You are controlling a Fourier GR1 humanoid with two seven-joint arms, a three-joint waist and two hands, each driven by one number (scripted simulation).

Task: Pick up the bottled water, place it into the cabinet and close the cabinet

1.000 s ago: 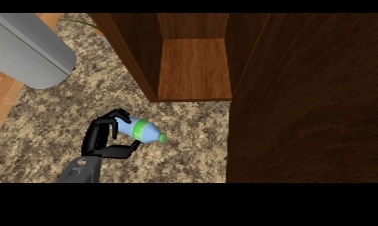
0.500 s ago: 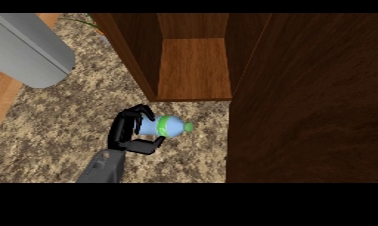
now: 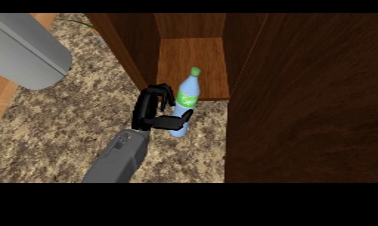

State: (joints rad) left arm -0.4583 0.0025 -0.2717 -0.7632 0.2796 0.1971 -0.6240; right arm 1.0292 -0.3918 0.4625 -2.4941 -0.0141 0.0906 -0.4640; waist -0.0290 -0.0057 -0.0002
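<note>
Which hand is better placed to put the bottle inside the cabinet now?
Only one hand shows, at the view's left. It grips the bottled water just before the open cabinet shelf, so it suits best.

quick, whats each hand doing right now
Left hand: fingers curled round the clear blue plastic water bottle with the green cap and label, holding it in front of the open wooden cabinet.
Right hand: not in view.
</note>
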